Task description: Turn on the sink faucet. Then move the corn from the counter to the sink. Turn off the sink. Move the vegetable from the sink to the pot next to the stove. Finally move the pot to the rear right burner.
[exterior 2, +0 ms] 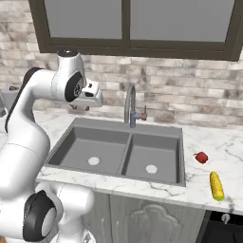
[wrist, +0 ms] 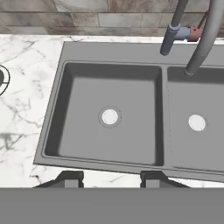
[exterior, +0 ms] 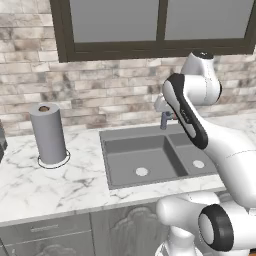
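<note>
Corn [exterior 2: 216,185] lies on the marble surface [exterior 2: 223,147] to the right of the sink [exterior 2: 124,148], beside a small red object [exterior 2: 201,157], so nothing of the task looks done. No water shows at the sink faucet [exterior 2: 130,105], whose red-tipped lever [wrist: 195,33] I judge untouched. My pincer [wrist: 110,178] hovers above the left basin, its tips standing apart and holding nothing. Faucet, corn, pot and burner all remain ahead.
</note>
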